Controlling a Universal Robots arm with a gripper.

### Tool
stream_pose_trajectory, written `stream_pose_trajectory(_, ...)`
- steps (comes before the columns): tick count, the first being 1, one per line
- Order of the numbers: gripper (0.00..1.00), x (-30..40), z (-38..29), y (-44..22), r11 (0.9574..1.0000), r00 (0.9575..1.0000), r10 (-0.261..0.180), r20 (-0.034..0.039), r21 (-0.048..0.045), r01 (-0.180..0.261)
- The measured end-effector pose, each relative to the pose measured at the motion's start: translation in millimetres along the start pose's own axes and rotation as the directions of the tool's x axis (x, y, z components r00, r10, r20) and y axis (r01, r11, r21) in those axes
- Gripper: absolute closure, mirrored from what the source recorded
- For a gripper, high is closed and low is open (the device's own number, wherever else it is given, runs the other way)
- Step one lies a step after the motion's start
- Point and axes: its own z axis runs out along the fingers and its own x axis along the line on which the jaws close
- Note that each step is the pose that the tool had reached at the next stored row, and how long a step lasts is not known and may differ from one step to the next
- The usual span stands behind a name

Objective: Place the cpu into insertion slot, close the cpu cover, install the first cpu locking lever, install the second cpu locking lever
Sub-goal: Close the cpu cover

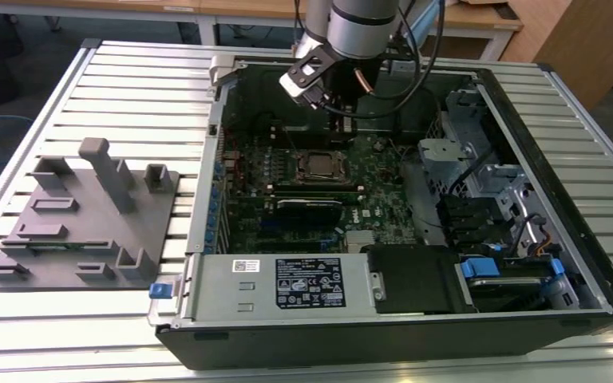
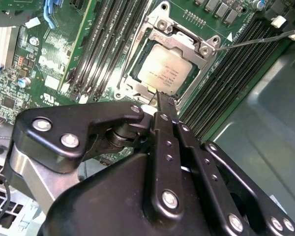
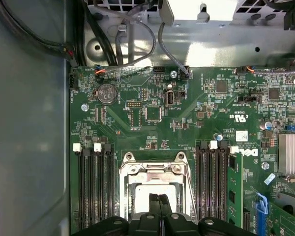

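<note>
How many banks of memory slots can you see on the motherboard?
2. The first bank runs along one side of the cpu cover, and the second bank along the opposite side. The gripper covers part of each, so more slots may be hidden.

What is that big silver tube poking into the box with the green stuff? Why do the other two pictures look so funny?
It is a robot arm reaching into an open computer case on a metal table. One camera watches from outside; two ride on the arm's wrist, peeking past its gripper. The green stuff is the circuit board. The silvery square is the cpu, with the cpu cover, a metal frame, lying over its edges. The gripper is shut, holding nothing, close to the cover.
</note>
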Motion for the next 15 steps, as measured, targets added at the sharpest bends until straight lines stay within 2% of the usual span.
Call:
stream_pose_trajectory(8, 0.89, -1.6, 7.8, -2.3, 1.0000, 1.0000, 0.000, -0.0009, 0.0000, 0.000)
stream_pose_trajectory(15, 0.89, -1.7, 9.0, -4.3, 1.0000, 1.0000, 0.000, -0.0008, 0.0001, 0.000)
